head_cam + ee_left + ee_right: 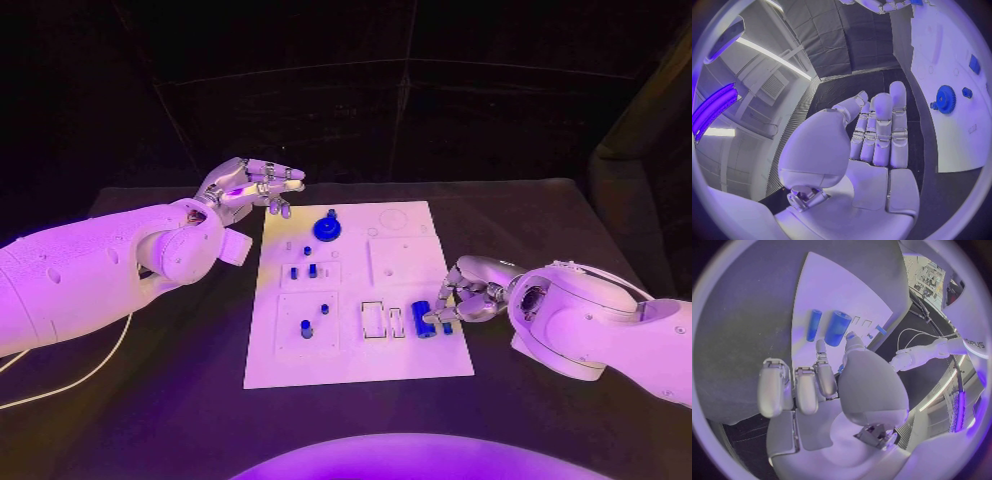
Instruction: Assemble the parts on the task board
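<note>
Near the board's (361, 370) right edge, toward the robot, lie two blue cylinders, a thick one (424, 320) and a thin one (813, 325) side by side, with the right hand (464, 292) just beside them. Its fingers (798, 390) are partly curled with thumb and one finger reaching toward the thick cylinder; I cannot tell whether they touch it. These parts look small, light, rigid and smooth, likely to roll, so a pinch across the thick cylinder's middle seems safest. Bare table lies to the right for backing off. The left hand (248, 186) hovers off the board's far left corner, fingers together and straight, holding nothing, near the gear (327, 229). Pegs (307, 272) stand on the board's left side.
</note>
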